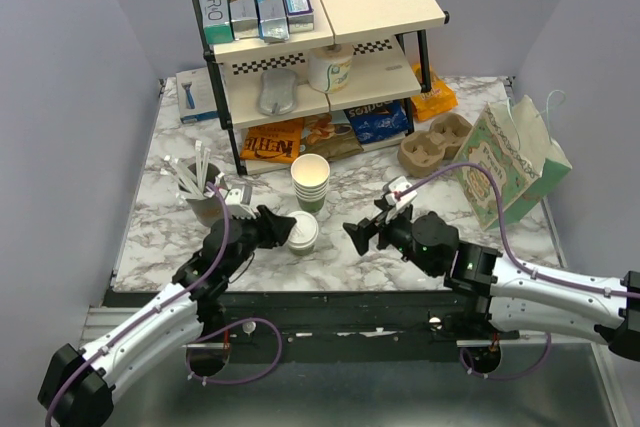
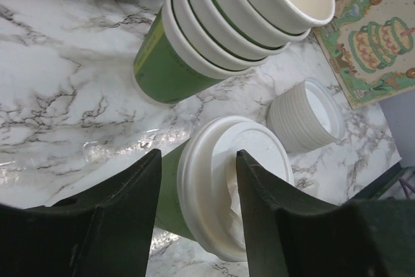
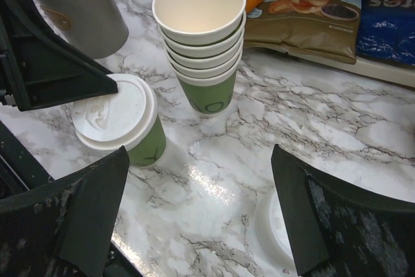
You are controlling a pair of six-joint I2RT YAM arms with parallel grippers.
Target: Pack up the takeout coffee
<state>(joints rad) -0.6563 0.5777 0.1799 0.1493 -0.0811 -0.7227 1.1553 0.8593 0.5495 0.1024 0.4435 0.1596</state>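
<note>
Takeout coffee (image 1: 301, 230) stands upright on the marble table (image 1: 160, 237) in the top view, just near of the stack of lidless cups (image 1: 311, 182), between both arms. In the left wrist view, the left gripper (image 2: 198, 155) straddles its white lid; whether the fingers press it cannot be told. In the right wrist view, the right gripper (image 3: 200, 154) gapes wide, holding nothing, right of the cup.

Crowded middle, open marble at the sides

The lidded cup (image 1: 302, 231) stands just in front of the stack of cups (image 1: 311, 184), with only a narrow gap between them. The left end effector (image 1: 280, 230) crowds its left side, with a tin of stirrers (image 1: 203, 202) behind. The wide-open right end effector (image 1: 355, 237) faces it across a bare strip of worktop (image 1: 370, 187), over a pile of lids (image 2: 305, 115).
</note>
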